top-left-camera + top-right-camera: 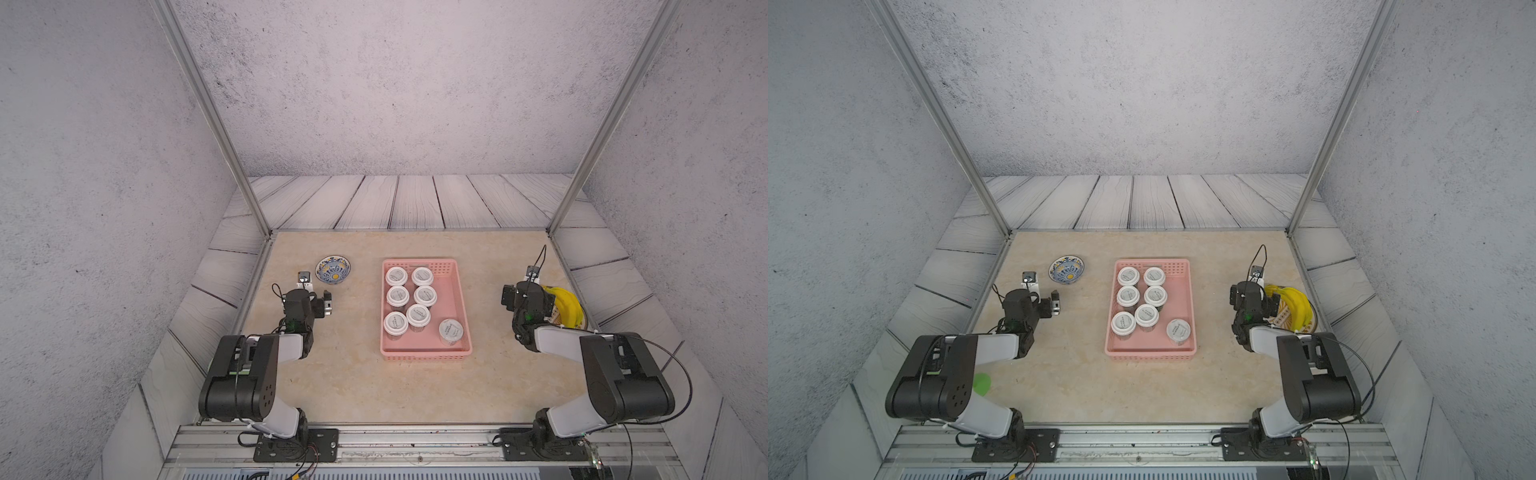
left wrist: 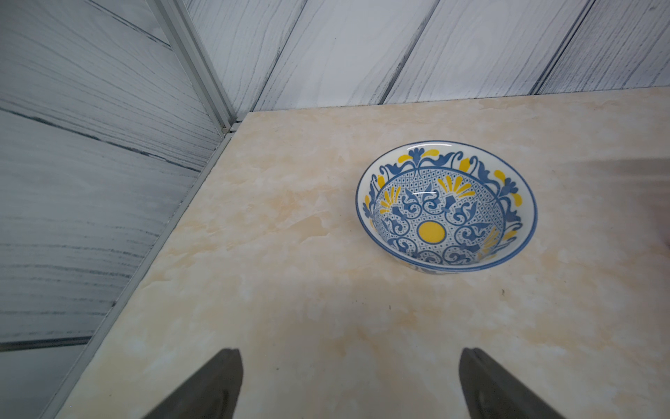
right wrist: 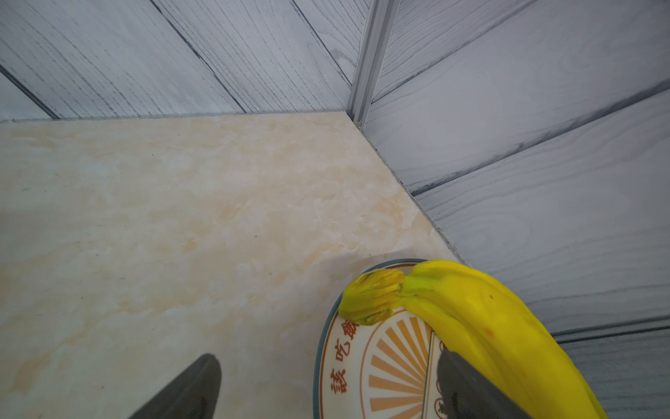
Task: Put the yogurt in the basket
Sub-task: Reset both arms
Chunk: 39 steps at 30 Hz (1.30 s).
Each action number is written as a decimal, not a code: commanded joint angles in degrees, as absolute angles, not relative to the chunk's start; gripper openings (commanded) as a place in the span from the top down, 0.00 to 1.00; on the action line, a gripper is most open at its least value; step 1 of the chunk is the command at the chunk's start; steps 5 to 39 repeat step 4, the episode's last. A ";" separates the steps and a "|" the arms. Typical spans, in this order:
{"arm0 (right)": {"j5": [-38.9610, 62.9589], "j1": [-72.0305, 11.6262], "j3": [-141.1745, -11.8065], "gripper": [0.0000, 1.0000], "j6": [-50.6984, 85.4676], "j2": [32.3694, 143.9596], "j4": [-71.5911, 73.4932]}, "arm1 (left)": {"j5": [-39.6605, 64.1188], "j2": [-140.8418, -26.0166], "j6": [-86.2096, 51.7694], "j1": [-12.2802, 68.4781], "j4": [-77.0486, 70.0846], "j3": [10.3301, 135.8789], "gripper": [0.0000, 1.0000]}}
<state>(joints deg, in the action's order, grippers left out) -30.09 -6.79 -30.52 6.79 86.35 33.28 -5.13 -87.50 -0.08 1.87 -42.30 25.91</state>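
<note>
the left gripper (image 2: 348,381) stood wide open over bare tabletop (image 2: 290,290), holding nothing, with the blue-patterned bowl (image 2: 446,206) just ahead. the right gripper (image 3: 326,384) gaped equally wide and empty, one finger (image 3: 467,384) above the plate (image 3: 384,366) beside the bananas (image 3: 500,326). all seven yogurt cups (image 1: 397,296) sat inside the pink basket (image 1: 453,303) between the arms, the near-right cup (image 1: 450,331) tilted.

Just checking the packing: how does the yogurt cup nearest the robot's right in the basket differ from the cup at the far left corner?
The near-right cup sits tilted and apart from the rest; the far-left cup stands upright in a tight double row. Both have white printed lids and lie inside the pink basket.
</note>
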 commanded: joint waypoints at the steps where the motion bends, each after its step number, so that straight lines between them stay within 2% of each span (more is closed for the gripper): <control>1: -29.82 -6.58 -30.04 0.03 6.45 86.14 34.19 | -4.36 -87.71 -0.62 0.77 -42.34 26.65 0.02; 39: -29.64 -6.52 -29.22 0.03 6.35 85.76 35.32 | -4.54 -87.52 -0.60 0.78 -42.59 26.49 0.01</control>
